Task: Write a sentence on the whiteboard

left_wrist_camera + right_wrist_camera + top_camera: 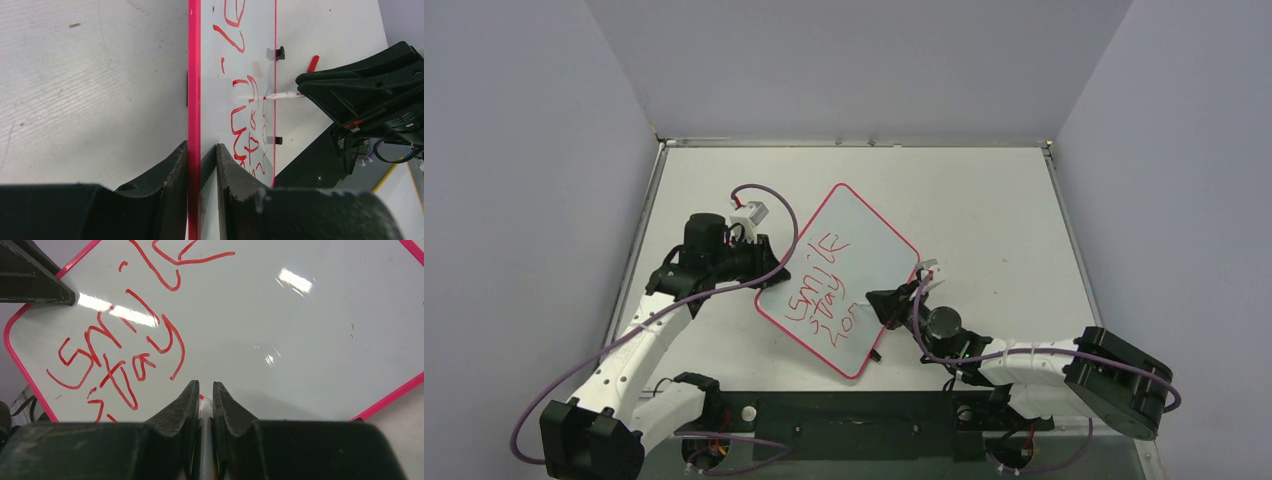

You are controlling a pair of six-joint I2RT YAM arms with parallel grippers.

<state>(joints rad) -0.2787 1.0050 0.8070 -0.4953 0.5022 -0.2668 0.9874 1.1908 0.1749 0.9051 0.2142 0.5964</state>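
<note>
The whiteboard (864, 235) is held up at a tilt, turned like a diamond, over the middle of the table, with a thin red-pink border (194, 75). My left gripper (762, 264) is shut on its left edge, one finger on each side of the border (201, 146). The sentence (819, 295) in red runs in three lines, "Smile", "stay" and a few more strokes (120, 355). My right gripper (882, 305) is shut on a white marker (205, 415), whose red tip (265, 97) touches the board at the third line (245, 120).
A red marker cap (313, 63) lies on the table beside the board's right edge. Two small black clips (280, 53) (276, 140) sit on that edge. The table's metal rim (854, 143) runs along the back, with grey walls on three sides.
</note>
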